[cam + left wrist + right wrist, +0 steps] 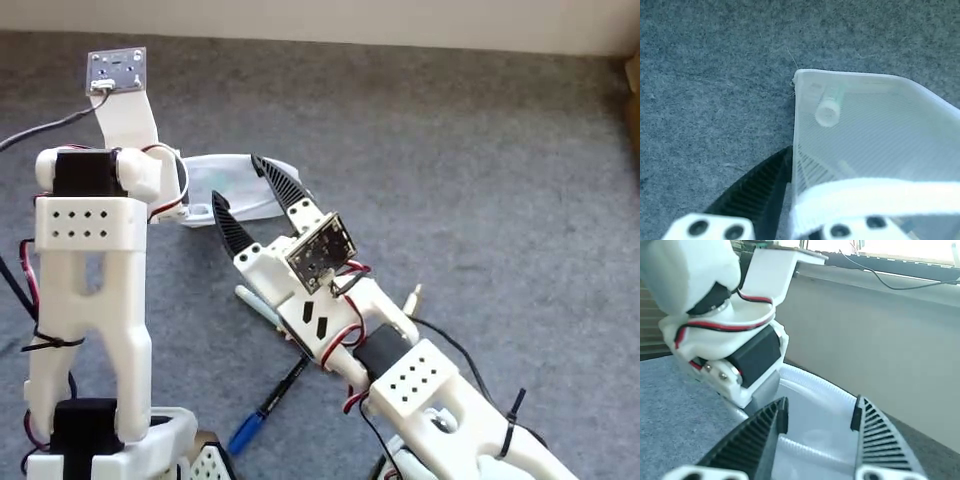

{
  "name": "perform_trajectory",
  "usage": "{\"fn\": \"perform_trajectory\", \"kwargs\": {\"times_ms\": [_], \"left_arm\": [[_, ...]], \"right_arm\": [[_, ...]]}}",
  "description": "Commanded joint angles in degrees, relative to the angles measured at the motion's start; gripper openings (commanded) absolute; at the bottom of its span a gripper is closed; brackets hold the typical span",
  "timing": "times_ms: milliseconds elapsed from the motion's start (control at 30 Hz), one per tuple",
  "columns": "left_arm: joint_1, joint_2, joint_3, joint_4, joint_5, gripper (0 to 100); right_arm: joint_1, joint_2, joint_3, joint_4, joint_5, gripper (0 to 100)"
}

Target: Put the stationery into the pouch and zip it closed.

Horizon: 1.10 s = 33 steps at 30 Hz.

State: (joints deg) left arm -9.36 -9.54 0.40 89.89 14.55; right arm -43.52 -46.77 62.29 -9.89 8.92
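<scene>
Two arms, one pouch, three pens. The right gripper (pixel 262 205) is released, fingers spread at the pouch (pixel 232 180). The left gripper (pixel 785 170) grasps the pouch rim. The pouch is held above the grey table (pixel 480 150), long axis across the high view. One pen (pixel 828 109) sits inside. The blue-capped pen (pixel 265 407) lies diagonal, cap toward the arm bases. The white pen (pixel 250 300) lies partly under the right arm.

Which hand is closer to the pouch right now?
Left. The left hand grips the pouch at one edge, touching it; the right hand hangs open just above it.
</scene>
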Motion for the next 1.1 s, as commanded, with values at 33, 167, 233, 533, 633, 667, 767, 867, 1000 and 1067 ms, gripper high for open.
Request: {"fn": "perform_trajectory", "kwargs": {"times_ms": [33,167,233,533,633,667,767,867,1000,1067], "left_arm": [[0.13,0.48,1.54,-0.88,-0.44,1],[0.13,0.48,1.54,-0.88,-0.44,1],[0.13,0.48,1.54,-0.88,-0.44,1],[0.13,0.48,1.63,-0.88,-0.44,1],[-0.31,0.48,1.63,-0.88,-0.44,1],[-0.48,0.48,1.63,-0.88,-0.44,1],[-0.66,0.48,1.63,-0.88,-0.44,1],[-0.66,0.48,1.63,-0.88,-0.44,1],[-0.66,0.48,1.63,-0.88,-0.44,1],[-0.66,0.48,1.63,-0.88,-0.44,1]], "right_arm": [[-0.04,-7.96,-0.66,3.91,-0.79,20.2],[-0.04,-14.99,-1.01,14.55,-0.88,20.2],[-0.13,-17.54,-1.01,16.66,-0.88,20.2],[0.04,-18.95,-4.88,26.15,-0.88,20.2],[2.68,-19.03,-8.92,33.19,-1.76,20.2],[3.74,-19.03,-10.24,35.56,-3.69,20.2],[8.13,-19.03,-14.20,43.91,-9.05,20.2],[10.51,-19.03,-17.27,53.23,-9.67,20.2],[12.44,-19.03,-18.95,64.48,-9.76,20.2],[13.93,-19.03,-19.03,68.79,-12.04,20.2]]}}
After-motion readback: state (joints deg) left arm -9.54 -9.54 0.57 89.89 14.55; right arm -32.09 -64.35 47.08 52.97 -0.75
